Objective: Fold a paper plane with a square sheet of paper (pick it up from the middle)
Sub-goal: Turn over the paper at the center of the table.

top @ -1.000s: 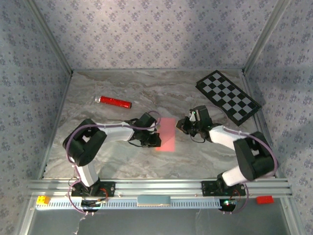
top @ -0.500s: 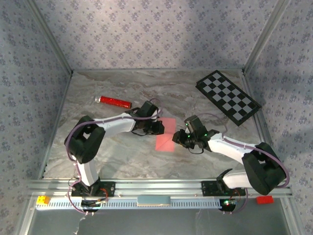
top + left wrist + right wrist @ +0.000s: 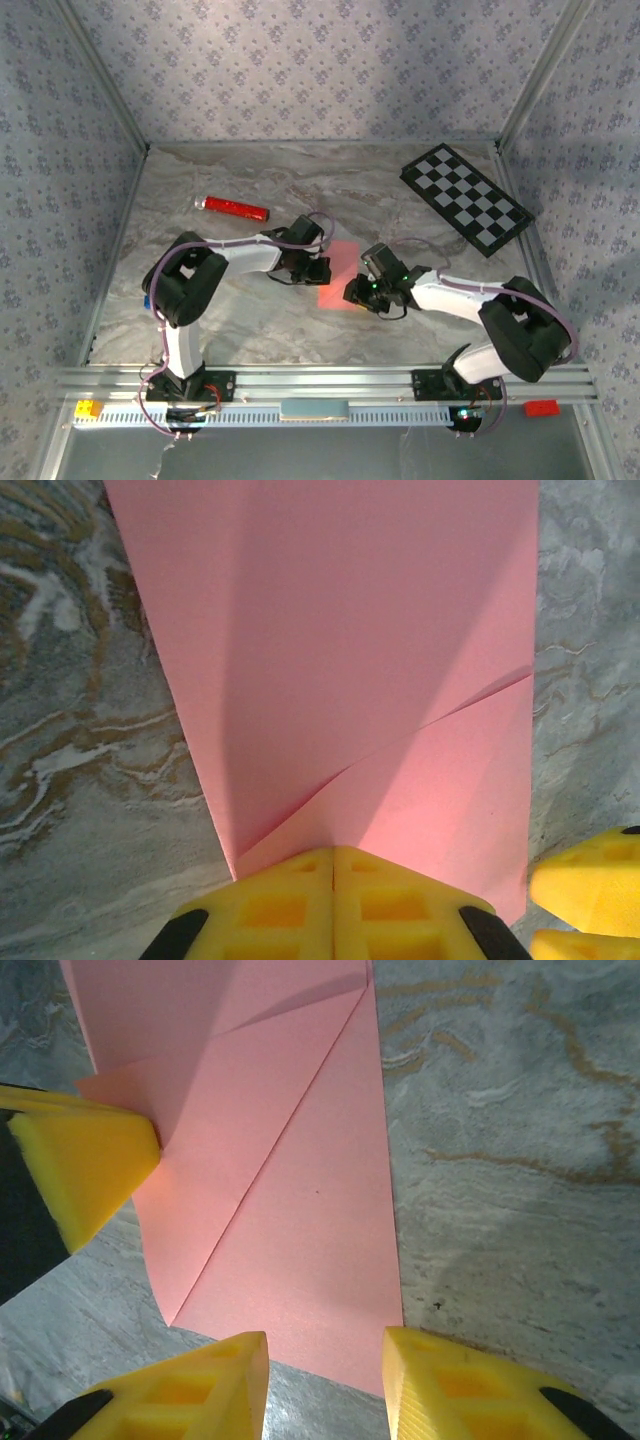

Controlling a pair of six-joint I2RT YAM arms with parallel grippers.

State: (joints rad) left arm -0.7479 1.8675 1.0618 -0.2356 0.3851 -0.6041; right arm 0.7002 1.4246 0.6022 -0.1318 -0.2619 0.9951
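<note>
The square sheet of paper [image 3: 343, 262] is pink and lies flat mid-table, folded narrower, with a diagonal crease [image 3: 400, 740] across it. My left gripper [image 3: 335, 852] is shut, its yellow tips pressed together on the sheet's left edge [image 3: 320, 270]. No paper shows between its jaws. My right gripper [image 3: 325, 1348] is open at the sheet's near end [image 3: 352, 292], one yellow finger on each side of the paper's short edge. In the right wrist view the left gripper's yellow finger [image 3: 85, 1160] rests on the sheet [image 3: 290, 1190] by a slightly raised flap.
A red cylinder [image 3: 236, 208] lies at the back left of the marble table [image 3: 250, 320]. A black-and-white checkerboard [image 3: 466, 198] lies at the back right. Metal frame posts and patterned walls enclose the table.
My right gripper has moved left and nearer to the sheet's near end and has opened. The left gripper has shifted a little along the sheet's left edge and stayed shut.
</note>
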